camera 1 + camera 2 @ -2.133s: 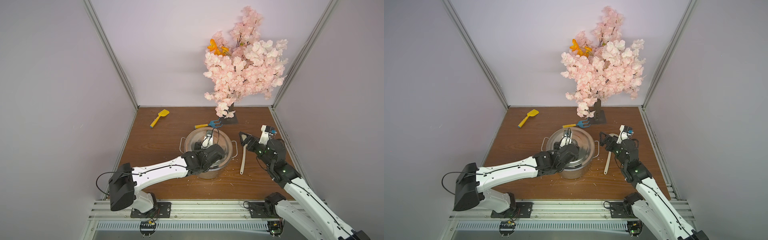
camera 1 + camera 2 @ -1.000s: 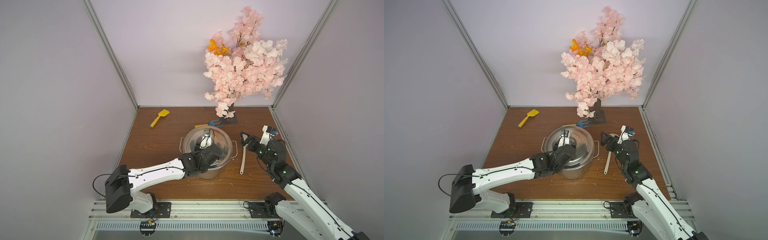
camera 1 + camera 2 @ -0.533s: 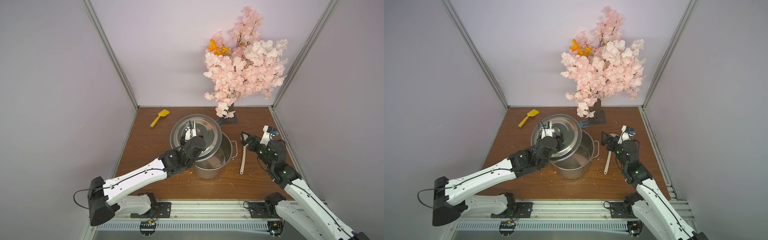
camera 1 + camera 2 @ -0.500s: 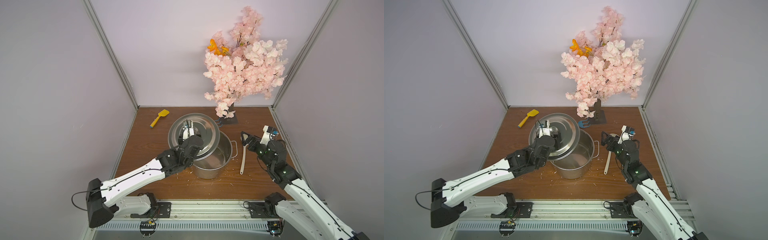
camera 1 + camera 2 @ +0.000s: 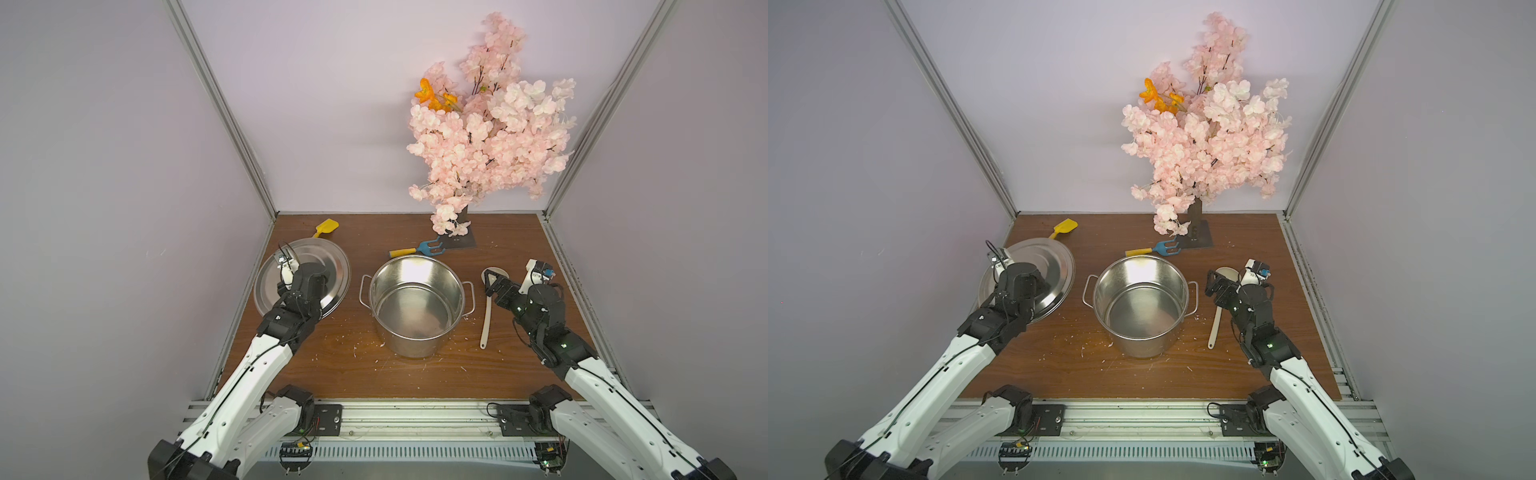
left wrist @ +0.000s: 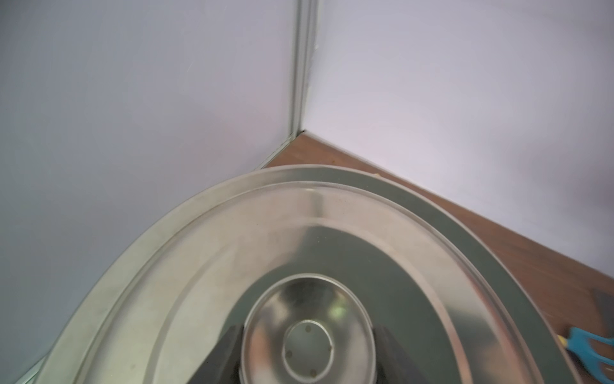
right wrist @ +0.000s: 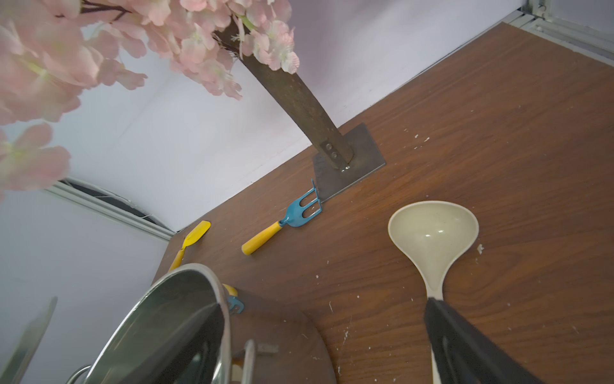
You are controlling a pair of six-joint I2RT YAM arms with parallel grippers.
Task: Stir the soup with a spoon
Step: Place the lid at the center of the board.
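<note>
Where the fingertips of the left pincer (image 5: 305, 284) are hidden beneath the wrist in both top views, two dark fingers (image 6: 226, 359) are shown by the left wrist view pressed against either side of the knob of the steel lid (image 6: 299, 232), so the lid is pinched by its knob. The lid is seen tilted at 9 o'clock of the open stockpot (image 5: 415, 345). At 3 o'clock of the pot, the cream ladle (image 5: 487, 318) is laid on the counter (image 5: 340, 365), apart from the pot. Its long axis is set close to the 12-to-6 line, bowl toward 12 and handle end toward 6. Its full length is given only in the top views. In the right wrist view the bowl's hollow (image 7: 433, 232) is shown facing up and the handle is cut off. The right pincer (image 5: 492, 284) is held spread over the ladle's neck, and both fingers are caught by its wrist view. Contact with the ladle cannot be told. The yellow toy shovel (image 5: 327, 227) at 11 o'clock is half hidden behind the lid. The blue toy rake (image 5: 417, 250) is seen at 12.
</note>
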